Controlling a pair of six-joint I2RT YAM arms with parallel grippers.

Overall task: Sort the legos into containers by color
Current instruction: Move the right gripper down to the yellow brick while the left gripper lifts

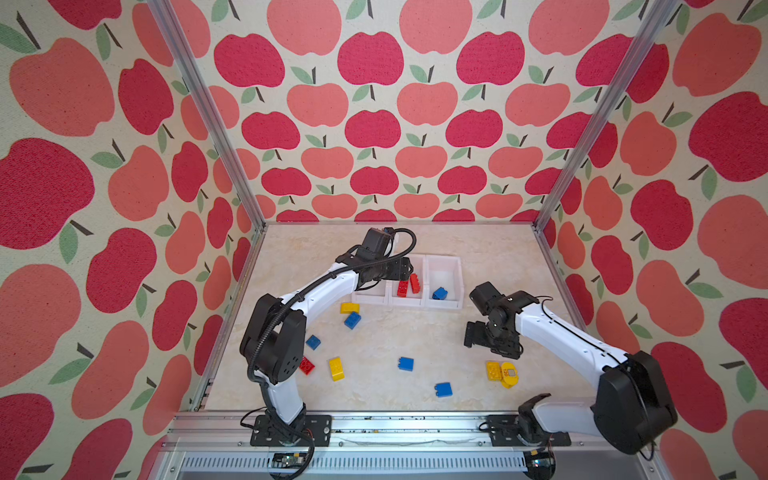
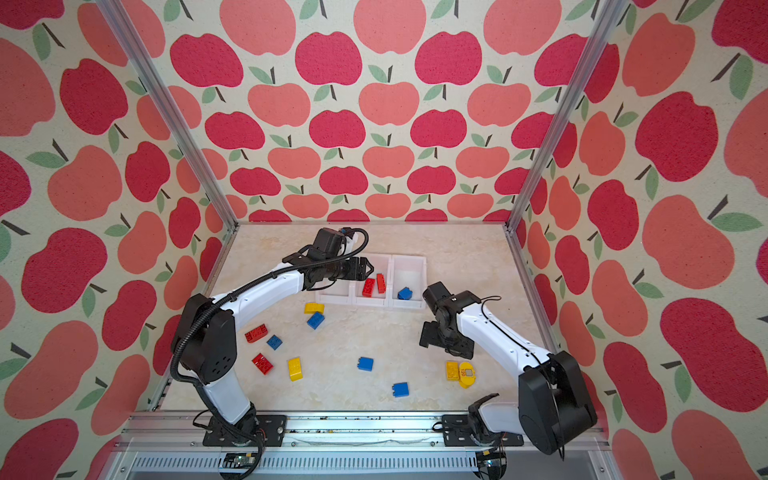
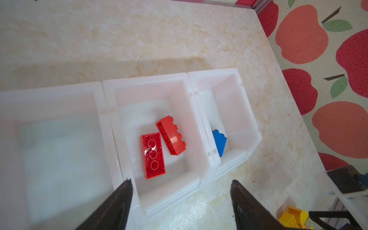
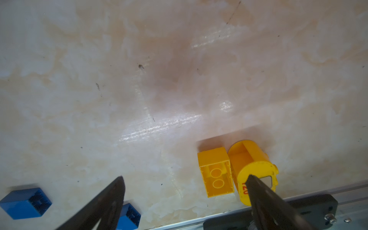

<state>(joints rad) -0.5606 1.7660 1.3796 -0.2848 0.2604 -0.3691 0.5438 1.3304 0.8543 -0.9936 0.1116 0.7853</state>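
My left pincer [image 3: 181, 180] hangs spread and empty over the middle bin [image 3: 145, 80]. My right pincer [image 4: 185, 176], also spread, should straddle the yellow brick [image 4: 216, 172] alone, avoiding the round piece [image 4: 251, 157] just beside it.

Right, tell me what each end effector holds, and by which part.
Nothing held: left end effector open over the two red bricks, right end effector open by the yellow bricks.

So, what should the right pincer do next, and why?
Probably lower the right pincer onto the yellow brick. Its jaws hang open and empty close above that brick, which lies loose on the table beside the round yellow piece. The left bin holds nothing; the middle bin has two red bricks, the right bin one blue brick.
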